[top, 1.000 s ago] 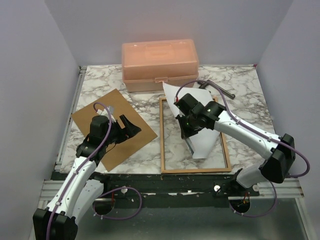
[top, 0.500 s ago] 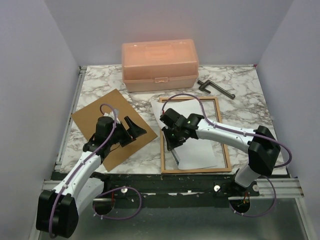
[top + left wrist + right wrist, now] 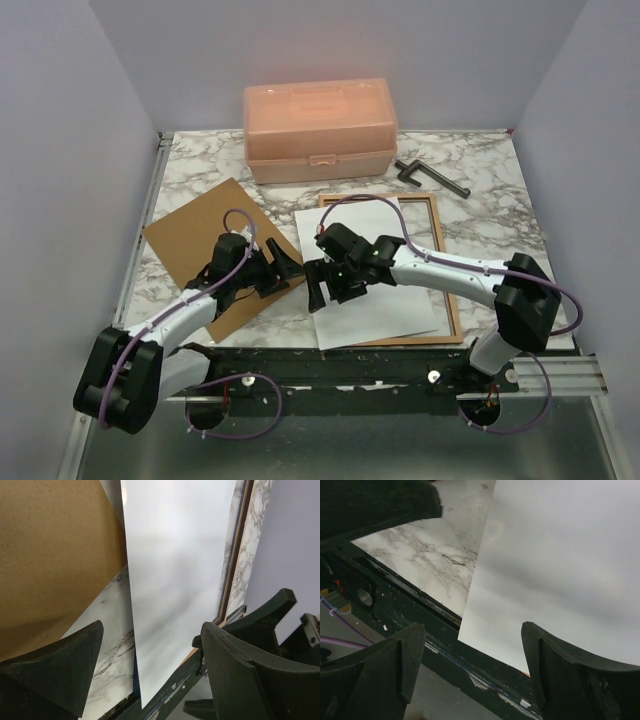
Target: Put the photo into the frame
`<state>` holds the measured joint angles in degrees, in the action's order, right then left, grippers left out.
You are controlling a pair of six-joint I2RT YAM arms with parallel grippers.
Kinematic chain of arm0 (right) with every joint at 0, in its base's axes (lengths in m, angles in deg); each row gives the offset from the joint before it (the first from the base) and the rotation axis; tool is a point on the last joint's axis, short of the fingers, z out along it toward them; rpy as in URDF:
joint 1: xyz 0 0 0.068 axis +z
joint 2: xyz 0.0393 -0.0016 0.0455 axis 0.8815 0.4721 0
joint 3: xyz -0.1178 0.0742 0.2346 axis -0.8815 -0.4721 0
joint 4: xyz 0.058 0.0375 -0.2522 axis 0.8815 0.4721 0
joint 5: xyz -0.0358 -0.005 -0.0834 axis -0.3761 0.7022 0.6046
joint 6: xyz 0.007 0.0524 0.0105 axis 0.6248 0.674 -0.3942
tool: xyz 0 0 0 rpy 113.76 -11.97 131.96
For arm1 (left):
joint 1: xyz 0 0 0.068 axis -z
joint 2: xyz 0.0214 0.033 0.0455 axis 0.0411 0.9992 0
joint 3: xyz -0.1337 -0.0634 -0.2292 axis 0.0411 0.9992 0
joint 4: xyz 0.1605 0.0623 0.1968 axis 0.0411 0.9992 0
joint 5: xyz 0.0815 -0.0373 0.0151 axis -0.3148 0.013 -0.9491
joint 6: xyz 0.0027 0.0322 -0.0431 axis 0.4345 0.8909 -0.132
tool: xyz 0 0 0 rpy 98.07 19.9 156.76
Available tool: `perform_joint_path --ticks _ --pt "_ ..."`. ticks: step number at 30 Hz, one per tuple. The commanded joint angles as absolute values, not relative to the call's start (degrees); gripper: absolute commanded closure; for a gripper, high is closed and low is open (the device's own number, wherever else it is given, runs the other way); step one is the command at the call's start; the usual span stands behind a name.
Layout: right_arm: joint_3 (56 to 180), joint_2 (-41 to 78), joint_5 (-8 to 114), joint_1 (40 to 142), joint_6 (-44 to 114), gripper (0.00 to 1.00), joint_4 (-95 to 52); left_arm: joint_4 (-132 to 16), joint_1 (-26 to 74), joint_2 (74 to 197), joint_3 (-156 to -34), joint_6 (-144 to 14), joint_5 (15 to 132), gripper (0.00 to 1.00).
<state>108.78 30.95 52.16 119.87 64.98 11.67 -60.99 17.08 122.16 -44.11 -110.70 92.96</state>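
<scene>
1. Looking down from above, we find the photo [image 3: 375,300] lying white back up across the frame [image 3: 418,198]. Its left edge lies past the frame's left rail and its near-left corner over the near rail.
2. We see the right gripper [image 3: 474,626] poised over the photo's near-left part, jaws spread apart with nothing between them.
3. We see the left gripper [image 3: 152,627] just beside it, above the edge of the brown backing board [image 3: 195,235], jaws likewise apart and empty.
4. We note a peach box [image 3: 318,125] at the far side of the marble table [image 3: 490,210].
</scene>
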Motion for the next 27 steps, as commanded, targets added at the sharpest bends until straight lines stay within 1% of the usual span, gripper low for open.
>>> perform_joint_path --ticks 1,5,13,19,21,25,27 --pt "107.99 26.77 53.81 119.38 66.33 0.14 10.55 -65.78 19.22 125.78 -44.35 -111.64 92.76 0.21" --pt "106.1 23.95 51.69 116.32 66.32 0.13 9.9 -68.0 20.77 129.64 -44.73 -111.41 92.55 0.25" --pt "97.84 16.73 38.61 104.44 67.04 0.13 3.87 -76.04 23.86 138.44 -45.6 -113.23 94.54 0.38" --pt "95.78 14.12 36.16 100.79 66.36 0.13 3.75 -78.27 25.99 143.69 -47.72 -113.77 95.0 0.45" --pt "95.69 13.77 36.25 100.37 66.11 0.13 4.03 -79.31 26.29 144.79 -47.89 -114.11 95.01 0.52" --pt "95.6 13.6 36.17 99.98 65.69 0.13 4.52 -80.31 26.38 145.14 -47.59 -114.49 94.56 0.59" --pt "95.62 13.66 36.35 99.88 65.72 0.13 4.57 -81.0 26.38 145.13 -47.6 -114.49 94.85 0.65"
